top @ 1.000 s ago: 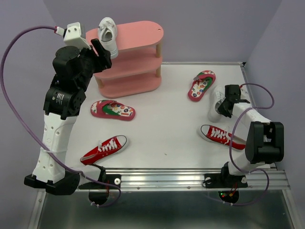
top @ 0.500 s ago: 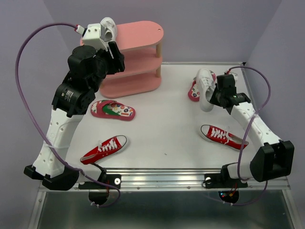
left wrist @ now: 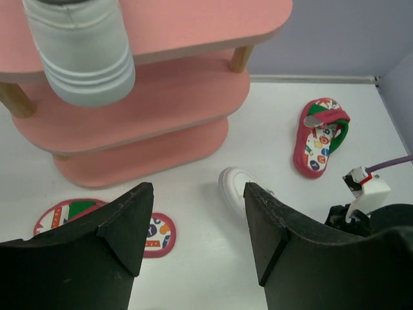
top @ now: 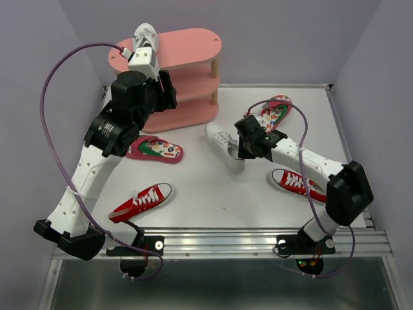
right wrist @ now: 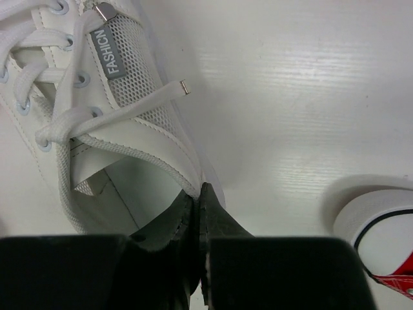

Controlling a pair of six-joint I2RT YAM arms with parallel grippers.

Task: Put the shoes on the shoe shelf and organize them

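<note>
The pink shoe shelf (top: pixel 187 48) stands at the back left, with one white sneaker (top: pixel 145 39) on its top board. My left gripper (top: pixel 166 90) is open and empty, just in front of the shelf; in the left wrist view (left wrist: pixel 197 226) it hovers above the table, with that sneaker (left wrist: pixel 84 55) and the shelf (left wrist: pixel 193 22) above it. My right gripper (top: pixel 241 147) is shut on the heel collar of the second white sneaker (top: pixel 222 143) at mid table, as the right wrist view (right wrist: pixel 199 194) shows on the sneaker (right wrist: pixel 110 116).
Flip-flops lie left of centre (top: pixel 153 148) and at the back right (top: pixel 274 115). Red sneakers lie at the front left (top: pixel 142 201) and front right (top: pixel 300 184); the right one's toe (right wrist: pixel 381 239) shows beside my right gripper. Purple walls enclose the table.
My right arm has carried the white sneaker from the right side leftward to mid table. My left arm has swung right, away from the sneaker on the top board.
</note>
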